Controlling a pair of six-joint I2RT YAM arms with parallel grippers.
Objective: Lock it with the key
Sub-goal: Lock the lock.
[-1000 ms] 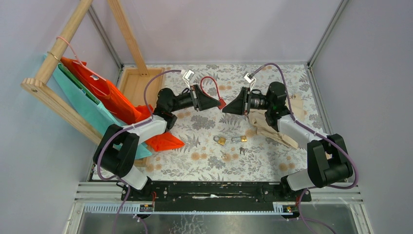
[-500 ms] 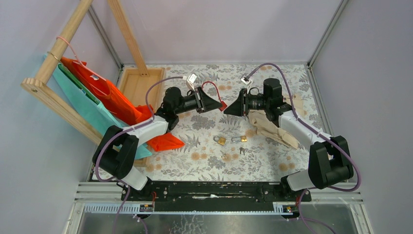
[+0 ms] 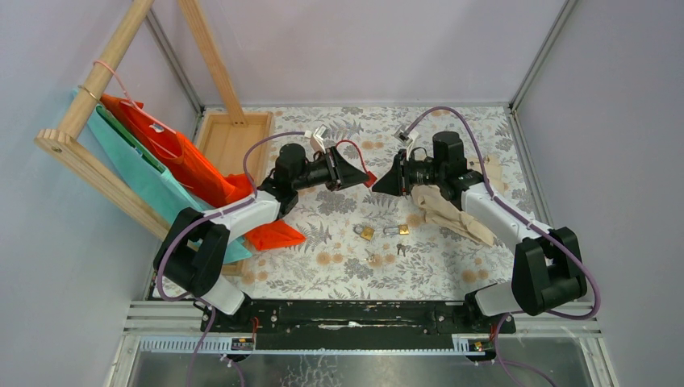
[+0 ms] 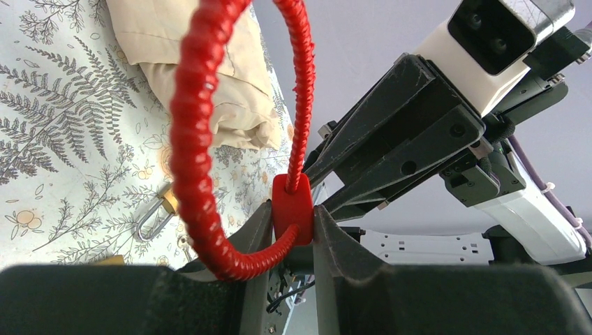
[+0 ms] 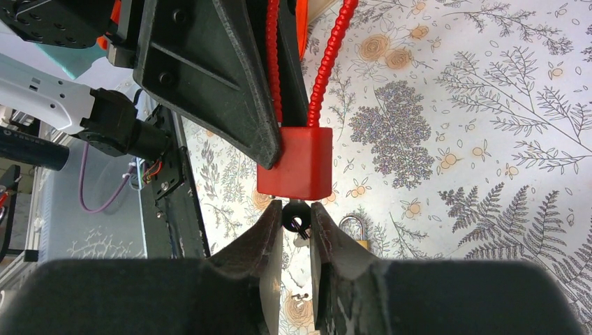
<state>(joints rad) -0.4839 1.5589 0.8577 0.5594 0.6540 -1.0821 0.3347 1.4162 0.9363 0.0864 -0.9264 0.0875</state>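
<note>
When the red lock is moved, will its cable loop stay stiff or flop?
Probably fairly stiff: the cable loop holds an open arc without sagging. Its ribbed skin suggests some flex if pushed. The small lock body, pinched in the left tool, looks light.

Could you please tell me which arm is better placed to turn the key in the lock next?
Right. The right hand pinches the small dark key with its blade already in the small red padlock body, which the left hand clamps.
</note>
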